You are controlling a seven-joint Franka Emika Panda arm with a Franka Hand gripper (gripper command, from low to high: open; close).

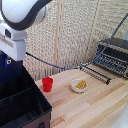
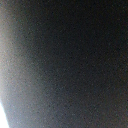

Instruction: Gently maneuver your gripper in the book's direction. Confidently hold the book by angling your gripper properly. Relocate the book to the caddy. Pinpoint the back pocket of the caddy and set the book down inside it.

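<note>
Pincer hidden behind wrist housing, over caddy (image 1: 22, 107); opening and grip can't tell. Book (image 1: 9, 75) below it. Wrist view just dark blur.

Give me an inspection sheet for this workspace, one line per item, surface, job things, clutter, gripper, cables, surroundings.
Surface: light wooden table, bare toward the exterior view's right.
Job's things: black caddy at the exterior view's lower left; dark blue book upright under the robot's wrist, above the caddy.
Clutter: red cup; small bowl with yellow contents; toaster oven, door open.
Gripper: hidden behind the white wrist; the wrist view is dark and blurred.
Cables: black cable running from the arm toward the oven.
Surroundings: woven beige wall.
</note>
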